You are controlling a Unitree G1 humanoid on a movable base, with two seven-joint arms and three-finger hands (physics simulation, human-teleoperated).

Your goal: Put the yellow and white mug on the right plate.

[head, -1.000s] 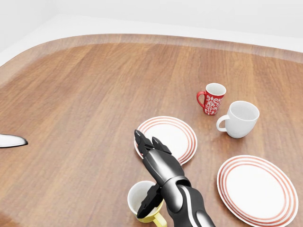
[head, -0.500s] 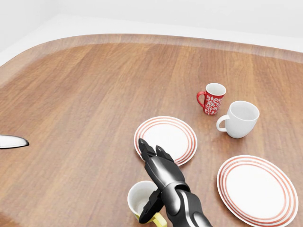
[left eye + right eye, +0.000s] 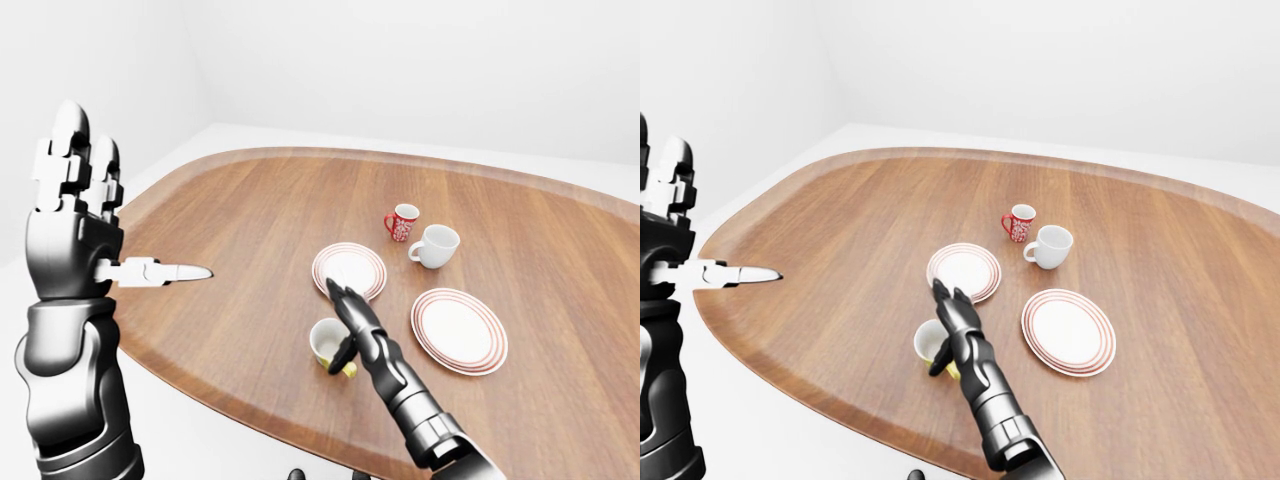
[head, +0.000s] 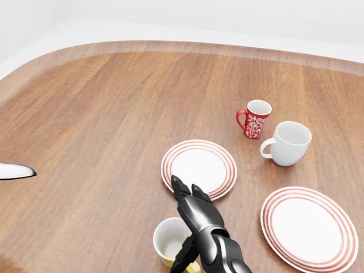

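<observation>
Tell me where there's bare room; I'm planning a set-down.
Free: the right plate, bare, and the wide table left of the left plate. Crowded: red mug beside white mug; right hand beside the yellow and white mug.

Brown wood-grain desk [image 4: 102, 114]; two white plates [image 4: 199, 166] [image 4: 310, 227] with red rings; red mug [image 4: 254, 119] with white floral pattern; plain white mug [image 4: 289, 143]; yellow and white mug [image 4: 170, 242].

Right hand [image 4: 190, 219] pulled back toward the head view's bottom edge: fingertips [image 4: 177, 182] were over the left plate [image 4: 199, 168] rim, and still overlap it. Thumb slid lower beside the yellow and white mug [image 4: 169, 241]. Fingers remain spread.
</observation>
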